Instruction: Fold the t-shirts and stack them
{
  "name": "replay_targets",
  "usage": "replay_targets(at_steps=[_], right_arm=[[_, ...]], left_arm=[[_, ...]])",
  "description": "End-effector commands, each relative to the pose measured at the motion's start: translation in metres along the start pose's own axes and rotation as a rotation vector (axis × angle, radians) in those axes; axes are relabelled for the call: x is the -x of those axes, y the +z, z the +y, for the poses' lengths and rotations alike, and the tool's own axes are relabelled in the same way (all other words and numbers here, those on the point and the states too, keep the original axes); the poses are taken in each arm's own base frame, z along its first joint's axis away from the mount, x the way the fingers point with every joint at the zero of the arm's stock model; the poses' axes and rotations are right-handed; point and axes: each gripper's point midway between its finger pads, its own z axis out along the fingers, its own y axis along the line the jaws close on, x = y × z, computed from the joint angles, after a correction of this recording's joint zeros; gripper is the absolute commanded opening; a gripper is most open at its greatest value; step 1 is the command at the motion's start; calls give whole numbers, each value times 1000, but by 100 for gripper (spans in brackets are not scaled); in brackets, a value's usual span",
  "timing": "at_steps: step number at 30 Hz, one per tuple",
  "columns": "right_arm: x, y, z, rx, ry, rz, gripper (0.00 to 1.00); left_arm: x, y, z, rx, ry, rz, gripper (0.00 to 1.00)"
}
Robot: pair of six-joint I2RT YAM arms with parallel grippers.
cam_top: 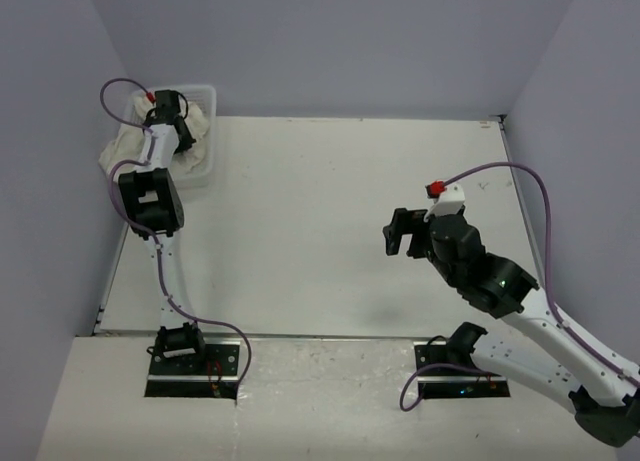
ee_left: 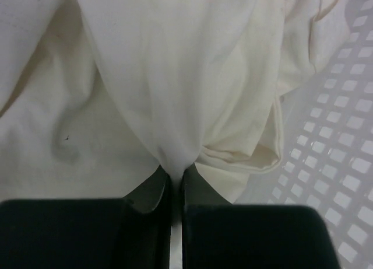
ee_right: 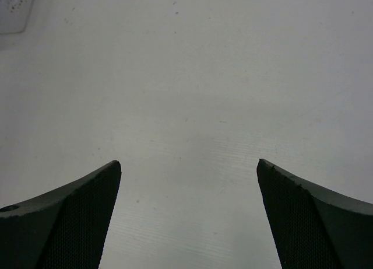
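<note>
The left pincer (ee_left: 176, 190) is clamped on a raised fold of the t-shirts (ee_left: 175, 76), heaped in the basket (cam_top: 204, 169) at the overhead view's upper left; soft and light, they will likely sag, so shoulder seams suit better, while the right pincer (ee_right: 189, 181) gapes empty above the counter (cam_top: 320, 201).

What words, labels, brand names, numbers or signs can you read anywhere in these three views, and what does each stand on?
None can be read.
The t-shirts are plain cream cloth.
The mesh basket and the table bear no print.
The red cable fitting on the right arm is too small to show any lettering.
</note>
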Motion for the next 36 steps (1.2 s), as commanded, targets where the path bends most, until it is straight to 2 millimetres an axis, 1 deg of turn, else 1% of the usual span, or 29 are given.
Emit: replay_targets(at_steps=[1,2,3,4,5,7,8,9,11,13,14,15,16,17,19,20,22,23,24,25,26,27,29,30,31,32,33,35,36], right_arm=[[-11,8,8,20,14,29,99],[-15,12,9,21,10,39,99],[-19,15,9,20,12,48,99],[-20,18,11,23,13,48,99],[-24,22,12,16,7,65,99],[-26,27,11,-2,6,71,99],[-28,29,12,-4,3,77,99],[-29,32,13,-9,-1,87,99],[-31,35,14,-12,-1,97,99],[-33,37,15,-16,-1,103,99],[-32,37,14,-21,1,100,99],[-32,36,12,-29,11,97,99],[-31,36,10,-40,16,91,99],[-29,36,7,-62,27,79,99],[-25,35,5,-77,37,70,99],[-24,34,5,-78,46,68,99],[-23,32,7,-71,56,70,99],[-21,31,6,-77,76,66,99],[-22,29,3,-91,77,71,99],[-20,27,2,-97,87,65,99],[-17,24,0,-109,112,54,99],[-16,22,-7,-144,116,45,99],[-7,15,-12,-177,153,21,99],[-4,12,-19,-213,148,12,99],[-2,10,-23,-234,148,7,99],[8,5,-25,-252,177,-14,99],[8,1,-31,-279,171,-13,99],[24,-6,-35,-296,172,-53,99],[28,-8,-37,-304,168,-65,99]], left_arm=[[69,-44,-27,-147,-30,-184,0],[76,-55,-31,-169,-35,-206,0],[110,-96,-38,-214,-46,-313,0],[123,-118,-47,-268,-43,-358,0],[151,-164,-51,-316,-44,-463,0],[178,-222,-67,-410,-22,-569,0],[197,-267,-69,-452,-17,-649,0],[206,-295,-73,-488,-10,-691,0],[228,-376,-76,-596,16,-820,0],[233,-432,-81,-692,55,-896,0],[234,-482,-77,-746,74,-976,0],[230,-508,-77,-791,91,-1009,0],[216,-522,-87,-893,119,-986,0],[210,-570,-84,-968,149,-1065,0],[189,-603,-95,-1084,214,-1067,0],[181,-629,-92,-1100,239,-1109,0],[174,-650,-87,-1106,229,-1133,0],[167,-669,-82,-1131,226,-1152,0],[162,-679,-81,-1153,227,-1152,0],[151,-692,-82,-1223,218,-1130,0],[143,-694,-85,-1270,221,-1101,0],[131,-685,-94,-1322,231,-1031,0],[111,-688,-107,-1411,228,-958,0],[104,-667,-116,-1409,211,-899,0],[92,-670,-125,-1440,229,-886,0],[76,-669,-139,-1492,244,-836,0],[61,-651,-151,-1512,250,-761,0],[38,-648,-170,-1584,267,-706,0],[22,-631,-183,-1601,267,-631,0]])
